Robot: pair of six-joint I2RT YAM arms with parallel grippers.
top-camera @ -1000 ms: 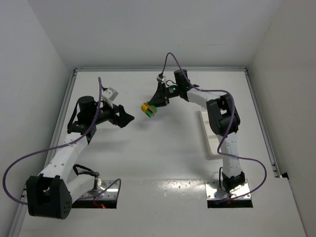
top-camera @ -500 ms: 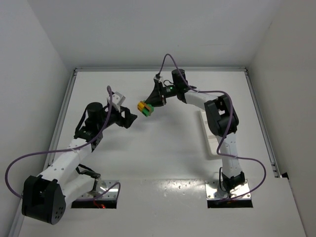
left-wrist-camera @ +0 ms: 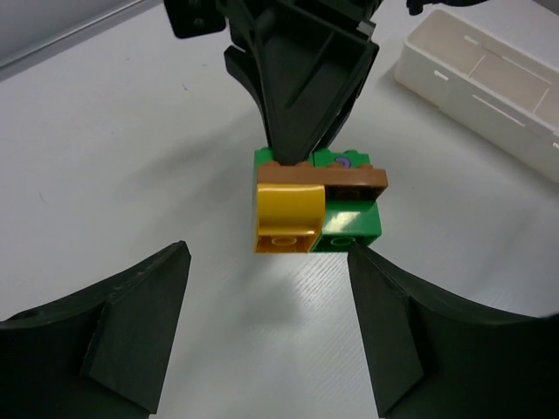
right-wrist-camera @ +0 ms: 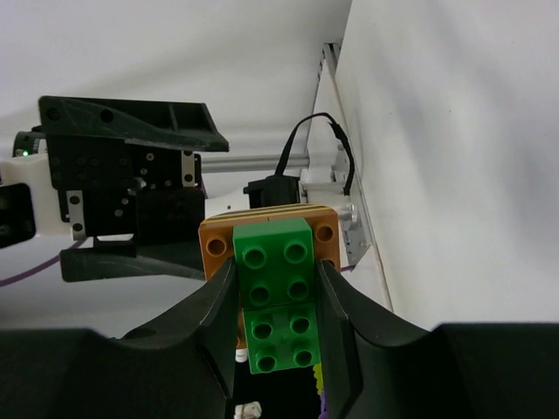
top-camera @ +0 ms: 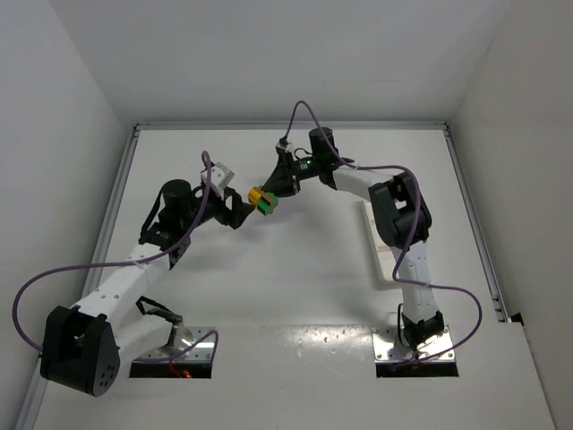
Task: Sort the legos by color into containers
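My right gripper [top-camera: 273,190] is shut on a stacked lego block [top-camera: 262,199] of green, brown and yellow bricks and holds it above the table. In the right wrist view the fingers [right-wrist-camera: 218,305] clamp the green bricks [right-wrist-camera: 278,297], with the brown plate [right-wrist-camera: 214,244] behind. My left gripper [top-camera: 240,215] is open and faces the block from the left, a short way off. In the left wrist view the block [left-wrist-camera: 316,208] hangs ahead of the open jaws, between the two fingertips' lines. The white three-compartment tray [left-wrist-camera: 489,83] lies at the upper right there.
The tray [top-camera: 376,242] lies on the table at the right, partly hidden under my right arm. A raised metal rail [top-camera: 295,125] borders the table at the back and sides. White walls stand close around.
My left gripper has moved to the right, closer to the block. My right gripper has carried the block a little to the left, toward it.
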